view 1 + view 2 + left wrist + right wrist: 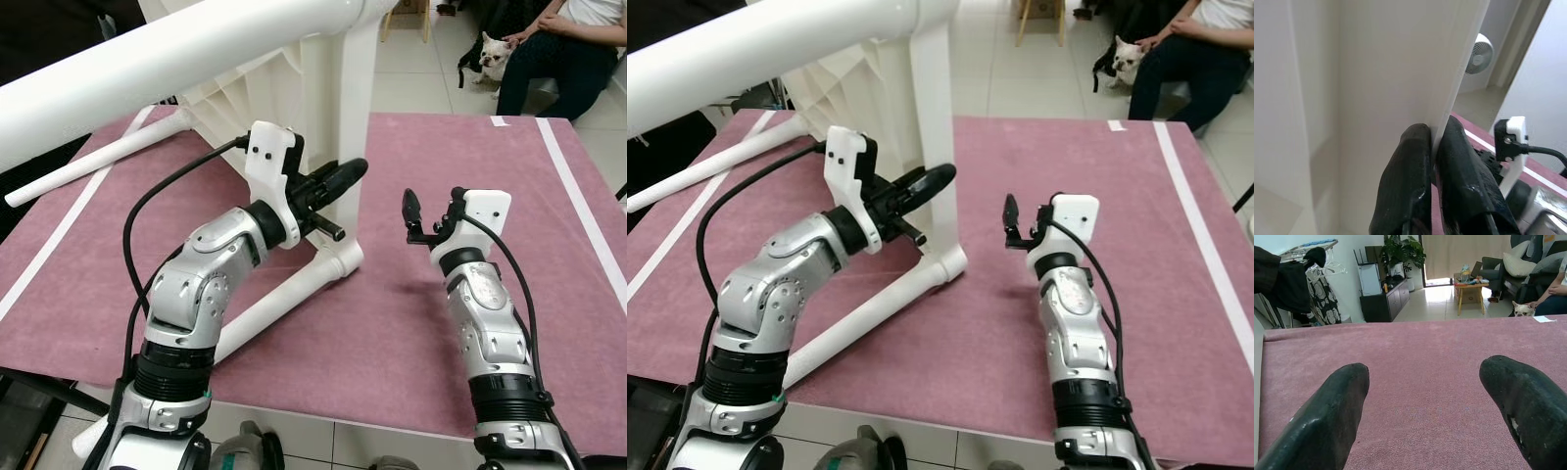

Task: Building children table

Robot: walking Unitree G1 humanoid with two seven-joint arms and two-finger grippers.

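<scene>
Left wrist view: my left fingers (1422,161) clamp table top's rim; right fingers (1528,396) apart, idle; assembly approx. half done.

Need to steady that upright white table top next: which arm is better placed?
Probably the left: the left gripper is already shut on the white table top's rim. The right gripper hovers open over the mat, apart.

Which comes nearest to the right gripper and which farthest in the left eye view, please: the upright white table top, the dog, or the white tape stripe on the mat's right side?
From the right gripper:
1. Upright white table top, just to its left, pinched by the left gripper.
2. White tape stripe, to its right on the mat.
3. Dog, beyond the mat on the floor.
</scene>
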